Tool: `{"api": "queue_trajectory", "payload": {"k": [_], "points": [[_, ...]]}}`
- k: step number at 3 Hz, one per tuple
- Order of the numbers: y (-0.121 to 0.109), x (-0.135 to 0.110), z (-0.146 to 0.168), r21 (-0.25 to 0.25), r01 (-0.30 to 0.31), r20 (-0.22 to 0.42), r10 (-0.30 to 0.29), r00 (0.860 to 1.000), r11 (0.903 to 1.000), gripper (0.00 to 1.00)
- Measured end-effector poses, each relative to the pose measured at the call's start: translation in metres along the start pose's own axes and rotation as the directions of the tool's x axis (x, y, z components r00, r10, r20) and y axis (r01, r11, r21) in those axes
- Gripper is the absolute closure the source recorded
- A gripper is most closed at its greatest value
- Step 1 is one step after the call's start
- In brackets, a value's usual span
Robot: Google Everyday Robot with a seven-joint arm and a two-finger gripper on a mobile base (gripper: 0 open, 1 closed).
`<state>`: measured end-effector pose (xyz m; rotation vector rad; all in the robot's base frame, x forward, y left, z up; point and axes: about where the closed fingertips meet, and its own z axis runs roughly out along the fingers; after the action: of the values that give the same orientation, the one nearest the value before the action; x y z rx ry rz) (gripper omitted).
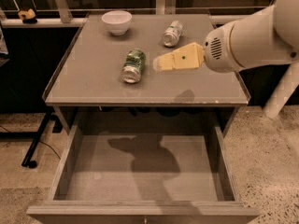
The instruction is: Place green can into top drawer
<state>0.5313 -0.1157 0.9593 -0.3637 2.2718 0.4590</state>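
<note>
The green can [133, 65] lies on its side near the middle of the table [88, 78], well away from the raised edges. The gripper [159, 63] hangs just to its right, not touching it. I cannot tell if it is spread or pinched. Below, the top drawer [140, 176] sticks out past the table's front edge, with a wide flat floor between low walls.

White arm [252, 36] in from the right, yellow hand [161, 63] at upper centre, tip leftward.
</note>
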Motion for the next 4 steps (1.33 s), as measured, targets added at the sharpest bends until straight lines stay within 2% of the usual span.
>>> {"api": "queue_trajectory", "payload": {"k": [1,2,3,4], "points": [[0.03,-0.002,0.036,-0.045,0.009,-0.019,-0.009,1.0,0.9989,0.0],[0.056,-0.011,0.064,-0.015,0.032,0.014,-0.032,0.999,0.9994,0.0],[0.079,-0.023,0.091,0.055,0.069,0.077,-0.073,0.994,0.9961,0.0],[0.079,-0.023,0.091,0.055,0.069,0.077,-0.074,0.994,0.9961,0.0]]}}
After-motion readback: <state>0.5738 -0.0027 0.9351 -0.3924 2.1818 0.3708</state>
